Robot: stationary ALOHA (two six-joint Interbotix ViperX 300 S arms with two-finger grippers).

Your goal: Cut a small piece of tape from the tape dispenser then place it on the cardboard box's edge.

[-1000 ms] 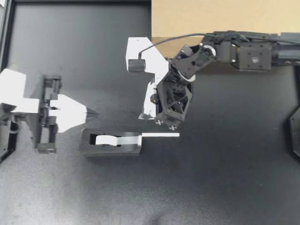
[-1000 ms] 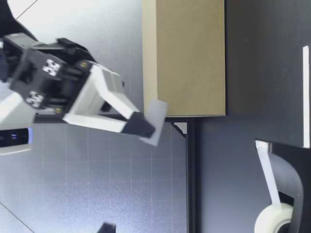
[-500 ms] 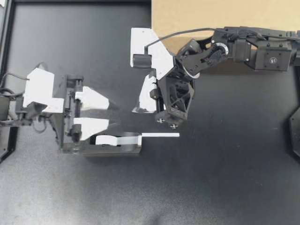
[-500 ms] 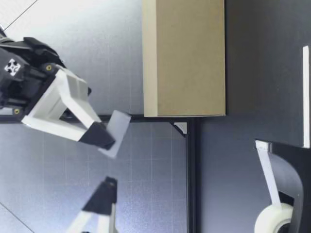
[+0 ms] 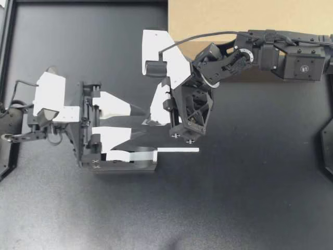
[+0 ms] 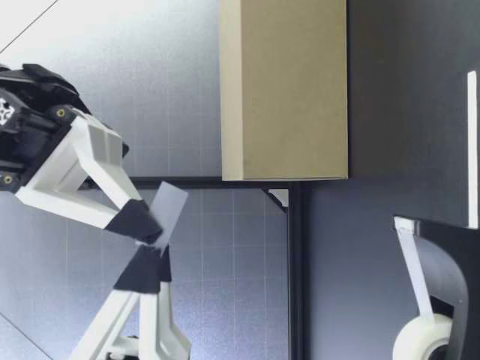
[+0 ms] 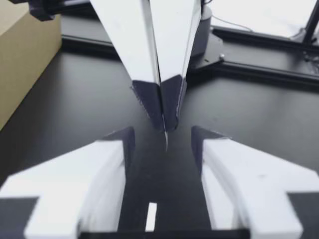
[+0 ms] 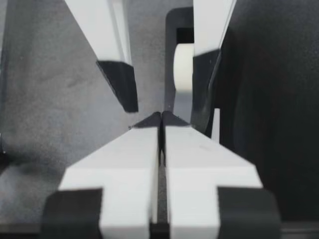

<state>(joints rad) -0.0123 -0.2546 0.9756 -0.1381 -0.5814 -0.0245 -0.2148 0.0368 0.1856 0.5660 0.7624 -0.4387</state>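
My right gripper is shut on a small piece of tape, held up in the air. My left gripper is open, its fingers standing on either side of the right gripper's tips, and the tape's thin edge hangs between them, touching neither. Just under both grippers sits the black tape dispenser with its white roll; a white strip lies on the table beyond its cutter. The cardboard box stands at the table's far edge, behind my right arm.
The black table lies open in front of and beside the dispenser. A black frame rail runs behind the table, beside the box. The right arm's body crosses in front of the box.
My left gripper has opened and moved right over the dispenser, its fingers now flanking the right gripper's tips. The right gripper, still holding the tape, shifted slightly toward it.
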